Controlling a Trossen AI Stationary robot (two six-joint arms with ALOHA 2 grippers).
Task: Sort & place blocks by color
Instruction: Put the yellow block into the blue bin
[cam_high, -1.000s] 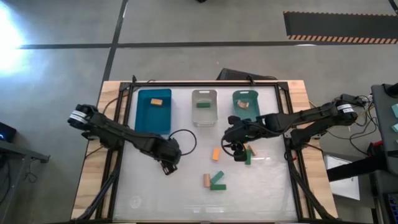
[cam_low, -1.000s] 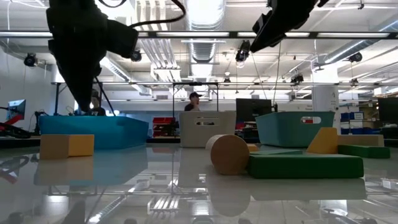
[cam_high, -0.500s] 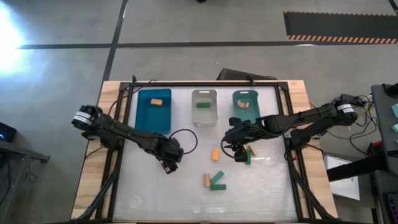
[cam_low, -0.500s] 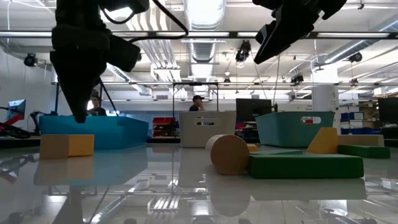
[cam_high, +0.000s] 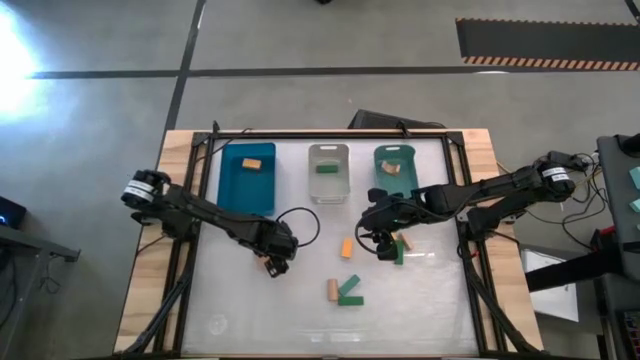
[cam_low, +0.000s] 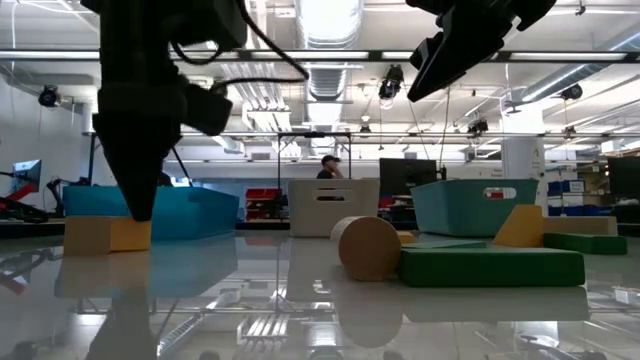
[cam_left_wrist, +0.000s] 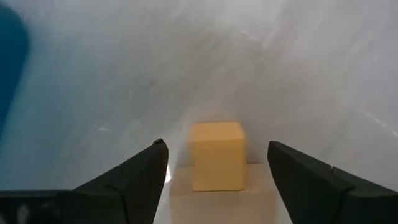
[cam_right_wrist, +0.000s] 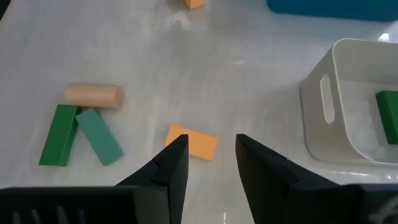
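One orange block (cam_left_wrist: 216, 155) between left claw (cam_left_wrist: 216, 163) fingers

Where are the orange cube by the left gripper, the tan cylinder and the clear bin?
orange cube (cam_left_wrist: 216, 155), left wrist view, front face.
tan cylinder (cam_right_wrist: 93, 95), right wrist view, curved side.
clear bin (cam_high: 328, 149), high view, far rim.

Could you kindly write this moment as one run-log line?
left claw: open, orange cube between its fingers, on table | right claw: empty, above the orange bar | bins: each holds blocks
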